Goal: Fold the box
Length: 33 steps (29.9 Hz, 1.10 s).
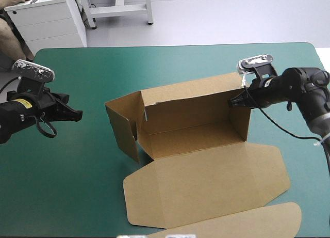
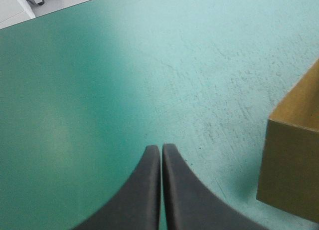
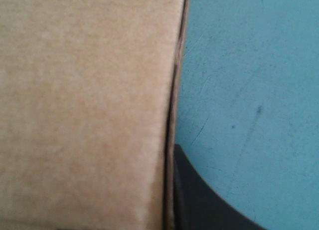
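I see the right hand (image 1: 232, 102) gripping the box (image 1: 201, 136) wall; the left hand (image 2: 161, 150) is clenched empty, well apart.

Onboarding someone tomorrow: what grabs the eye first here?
The brown cardboard box stands mid-table, walls partly raised, its lid flat toward the near edge. The right gripper pinches its right end wall; the left gripper, shut, hovers over teal-green cover beside the box.

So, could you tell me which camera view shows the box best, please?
The high view: it shows nearly the whole box, walls raised, lid flat toward the near edge. The left wrist view catches only one wall's corner; the right wrist view only a close stretch of board beside a black finger.
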Tool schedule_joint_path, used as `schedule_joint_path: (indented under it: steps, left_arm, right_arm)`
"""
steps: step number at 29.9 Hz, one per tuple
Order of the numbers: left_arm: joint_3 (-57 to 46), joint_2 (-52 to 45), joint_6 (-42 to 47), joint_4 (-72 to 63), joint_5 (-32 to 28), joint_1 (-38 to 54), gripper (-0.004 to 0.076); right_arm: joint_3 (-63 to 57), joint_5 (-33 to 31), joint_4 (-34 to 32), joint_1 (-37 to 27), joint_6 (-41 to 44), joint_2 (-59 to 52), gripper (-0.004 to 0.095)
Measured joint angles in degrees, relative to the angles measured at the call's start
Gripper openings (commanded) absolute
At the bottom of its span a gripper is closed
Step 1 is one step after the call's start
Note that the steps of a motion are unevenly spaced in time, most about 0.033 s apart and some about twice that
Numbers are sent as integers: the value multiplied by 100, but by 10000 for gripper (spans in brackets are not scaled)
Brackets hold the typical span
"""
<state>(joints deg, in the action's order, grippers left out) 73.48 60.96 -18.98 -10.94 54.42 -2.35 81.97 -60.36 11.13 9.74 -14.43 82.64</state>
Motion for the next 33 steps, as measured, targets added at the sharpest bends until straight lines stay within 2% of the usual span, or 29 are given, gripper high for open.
schedule_joint_path:
  steps: [12, 19, 22, 25, 31, 33]
  left_arm:
    - [0, 0, 0, 0, -39, 0, -8]
    - [0, -4, 0, -4, -39, 0, -8]
    - [0, -6, 0, -4, -43, 0, -8]
    - [0, -6, 0, -4, -62, 0, -8]
    - [0, -6, 0, -4, -81, 0, -8]
    - [0, -6, 0, -4, -85, 0, -8]
  right_arm:
    - [1016, -690, -5, -6, 229, 1418, -15]
    - [1948, -418, 46, -6, 388, 2390, -13]
    - [2267, -349, 58, -6, 431, 2729, 20]
    - [2592, -355, 77, -6, 451, 3048, 158]
    - [2776, -919, 18, -6, 440, 3445, 633]
    - [2929, -1006, -3, -6, 425, 3477, 718]
